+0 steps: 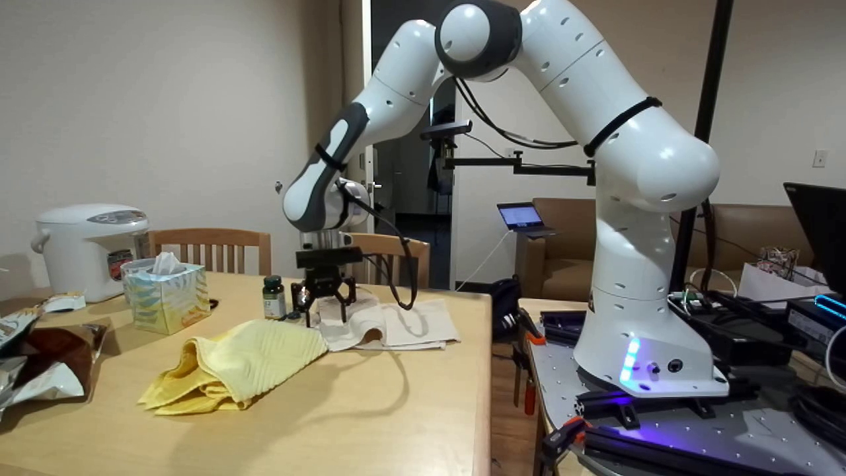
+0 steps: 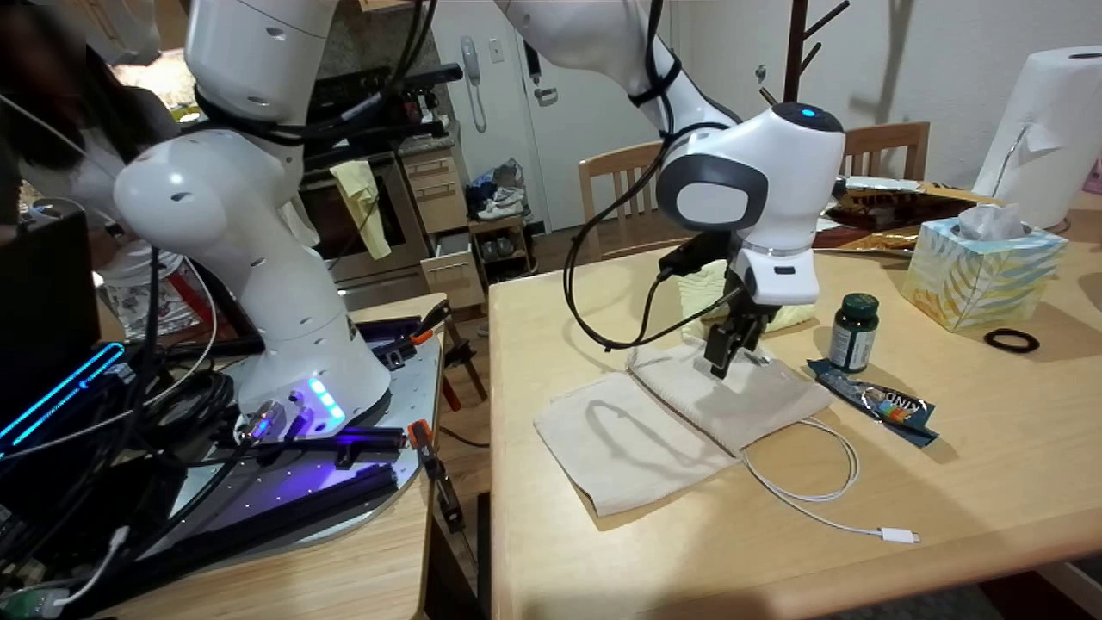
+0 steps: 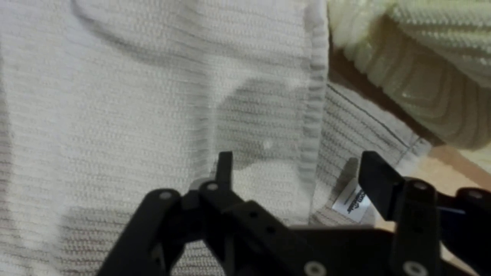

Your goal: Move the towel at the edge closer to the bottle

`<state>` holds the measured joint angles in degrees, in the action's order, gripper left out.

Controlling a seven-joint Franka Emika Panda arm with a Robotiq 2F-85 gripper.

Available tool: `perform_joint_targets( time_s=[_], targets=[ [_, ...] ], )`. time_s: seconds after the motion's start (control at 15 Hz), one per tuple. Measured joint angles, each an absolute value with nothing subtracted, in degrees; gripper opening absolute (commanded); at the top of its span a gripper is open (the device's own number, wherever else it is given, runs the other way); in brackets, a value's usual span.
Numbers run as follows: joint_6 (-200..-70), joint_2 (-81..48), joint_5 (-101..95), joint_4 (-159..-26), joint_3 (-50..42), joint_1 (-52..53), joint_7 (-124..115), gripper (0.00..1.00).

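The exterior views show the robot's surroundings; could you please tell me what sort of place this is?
Probably a kitchen with a dining area, perhaps in a home: an oven, drawers beside it, and wooden chairs at a table.

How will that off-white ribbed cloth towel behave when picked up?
The towel will likely flop, since it curls softly in an exterior view. Its thin edges suggest lightness; overlapping layers in the wrist view might slip apart.

Spread gripper (image 1: 326, 322) — over pale towel (image 1: 413, 324)
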<state>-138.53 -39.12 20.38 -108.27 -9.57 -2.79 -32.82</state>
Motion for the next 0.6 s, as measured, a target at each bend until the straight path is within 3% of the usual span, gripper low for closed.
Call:
perform_joint_targets(
  time_s=[0.53,0.6],
  targets=[
    [-138.53,-39.12,20.38,-108.78,-9.57,-2.81,-32.81,0.02],
    [-138.53,-39.12,20.38,-108.82,-9.57,-2.81,-32.82,0.01]
  ],
)
